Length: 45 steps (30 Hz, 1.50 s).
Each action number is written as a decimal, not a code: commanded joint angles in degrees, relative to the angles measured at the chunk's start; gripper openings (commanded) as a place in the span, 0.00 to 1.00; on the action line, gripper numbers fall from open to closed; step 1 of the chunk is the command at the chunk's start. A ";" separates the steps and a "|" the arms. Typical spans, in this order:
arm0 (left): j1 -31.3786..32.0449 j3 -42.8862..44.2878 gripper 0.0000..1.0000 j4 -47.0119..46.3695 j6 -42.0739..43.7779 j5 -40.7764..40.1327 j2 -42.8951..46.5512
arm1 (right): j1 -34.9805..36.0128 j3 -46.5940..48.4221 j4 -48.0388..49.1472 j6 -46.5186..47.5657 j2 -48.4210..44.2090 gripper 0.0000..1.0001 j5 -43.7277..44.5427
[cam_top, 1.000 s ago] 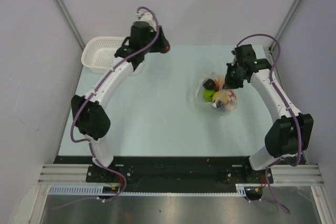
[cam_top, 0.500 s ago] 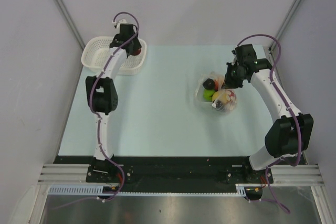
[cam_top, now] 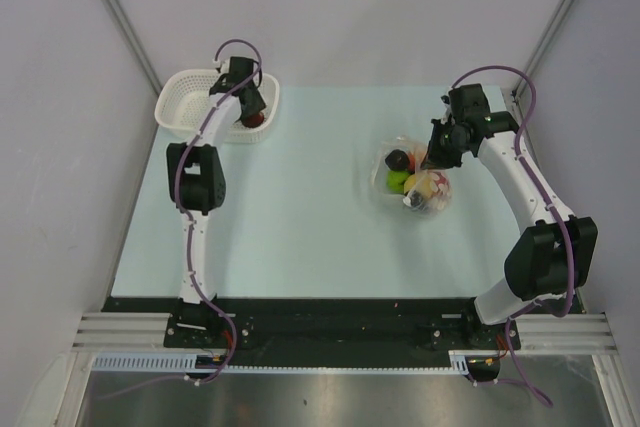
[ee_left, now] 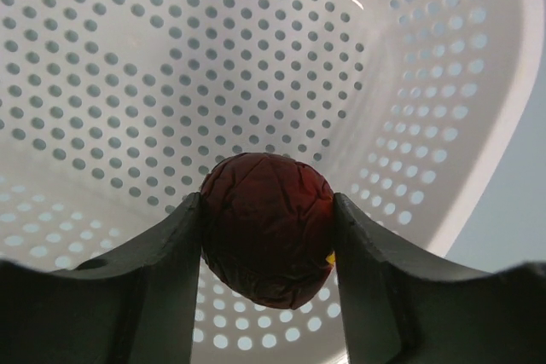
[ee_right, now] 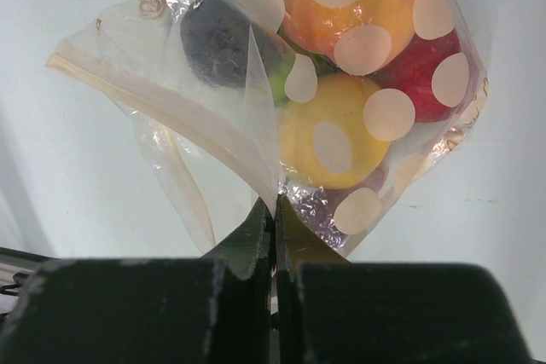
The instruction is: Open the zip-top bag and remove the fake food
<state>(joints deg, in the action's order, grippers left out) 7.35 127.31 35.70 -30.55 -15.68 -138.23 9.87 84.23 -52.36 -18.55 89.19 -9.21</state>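
pale green table (cam_top: 300,237) carries all items under inspection. a white perforated basket (cam_top: 180,117) sits at its far left corner. the zip-top bag (cam_top: 415,187) lies well apart from it, right of centre, and the right arm is much the nearer to it.

the relation your coming move turns on: the left gripper (ee_left: 267,210) hangs inside the basket's rim in the overhead view. its wrist view shows the holed floor directly beyond the fingers, so a release should end in the basket, not on the table. those fingers stand part-way apart, clamped on either side of a dark red piece (ee_left: 267,240), wrinkled and roundish, with no long axis to speak of. you cannot tell from these views whether it touches the basket floor.

the rest of the fake food (ee_right: 337,138) is inside the bag: orange, yellow, red, dark purple and a sliver of lime green.

the right gripper (ee_right: 273,210) has its fingers pressed together on a fold of the clear film, just beside the zip strip (ee_right: 153,117). the bag's contents lie beyond its fingertips. judged from this, the mouth is open, and the bag is not yet emptied.
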 commanded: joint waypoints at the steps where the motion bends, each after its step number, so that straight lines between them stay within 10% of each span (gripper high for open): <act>1: -0.24 1.99 0.70 1.12 -0.22 1.00 2.26 | -0.20 1.99 1.21 -0.97 -1.03 0.00 -1.16; 10: 0.38 -2.32 0.99 3.49 0.05 1.18 12.37 | -0.20 2.26 0.86 -0.18 -0.94 0.00 -2.12; 21: 16.07 -25.16 0.33 -12.84 3.39 25.25 32.92 | -0.20 3.93 -0.11 0.97 -1.56 0.00 -3.00; 30: 37.28 -27.47 0.11 -19.19 4.88 24.38 31.90 | -0.02 3.14 -0.11 0.09 -1.30 0.00 -3.97; 39: 40.54 -17.26 0.41 -6.52 -12.50 12.34 22.31 | -0.11 2.61 0.15 -2.37 -1.74 0.00 -3.27; 45: 40.63 -14.47 0.42 -4.86 -22.36 13.49 16.52 | -0.02 1.82 0.68 -3.51 -2.09 0.00 -3.44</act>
<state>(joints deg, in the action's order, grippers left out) 47.77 109.01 28.64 -44.27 -1.15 -118.24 9.89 85.62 -52.77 -20.82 89.19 -12.56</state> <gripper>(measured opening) 0.397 0.010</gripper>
